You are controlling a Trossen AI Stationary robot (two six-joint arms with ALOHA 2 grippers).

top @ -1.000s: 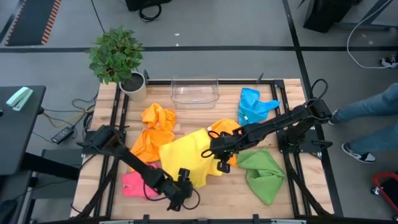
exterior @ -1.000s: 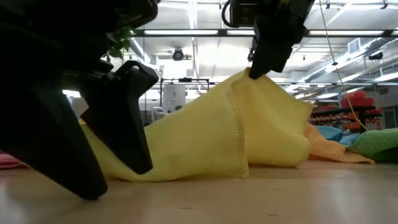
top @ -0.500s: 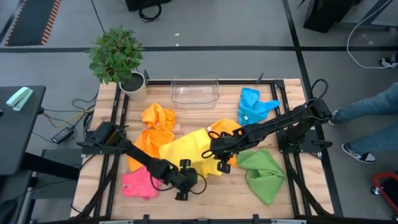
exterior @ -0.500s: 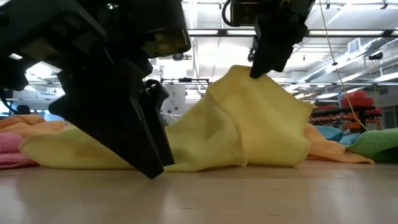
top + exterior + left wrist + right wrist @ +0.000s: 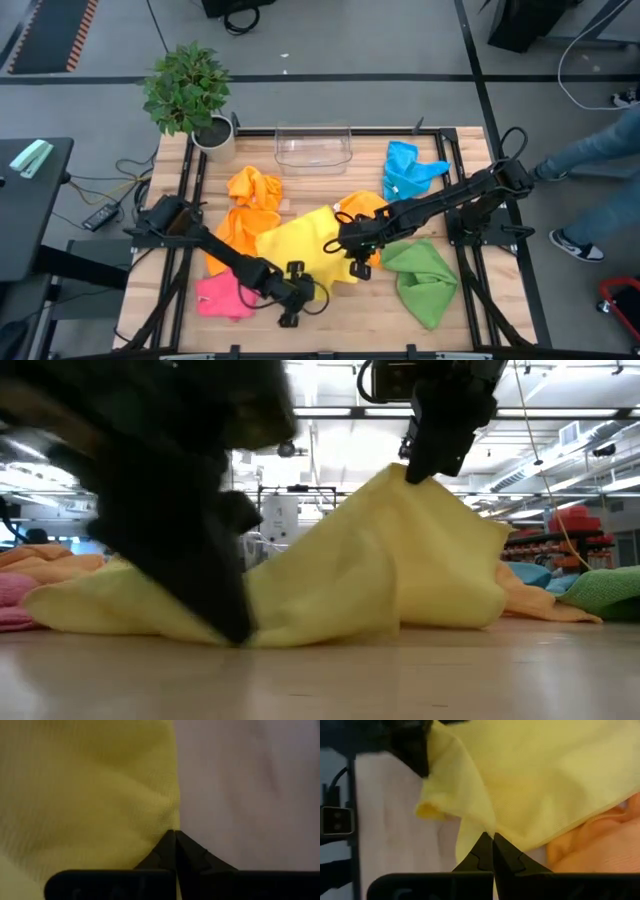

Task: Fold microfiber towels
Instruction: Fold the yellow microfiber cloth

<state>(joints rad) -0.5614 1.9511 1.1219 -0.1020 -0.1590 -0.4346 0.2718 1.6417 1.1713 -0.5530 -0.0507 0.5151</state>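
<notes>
- As both grippers clenched on the yellow towel, left gripper near, right gripper far, we judged folding barely begun.
- Five other towels lay crumpled.

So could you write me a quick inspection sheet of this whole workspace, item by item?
Surface: wooden table with dark rails.
Job's things: yellow towel mid-table, partly raised; two orange towels; pink towel; green towel; blue towel.
Clutter: clear plastic bin; potted plant.
Grippers: left hand shut on the yellow towel's edge at the table; right hand shut on it, lifting a corner.
Cables: cords on the floor beside the table.
Surroundings: a person's legs near the table.
</notes>
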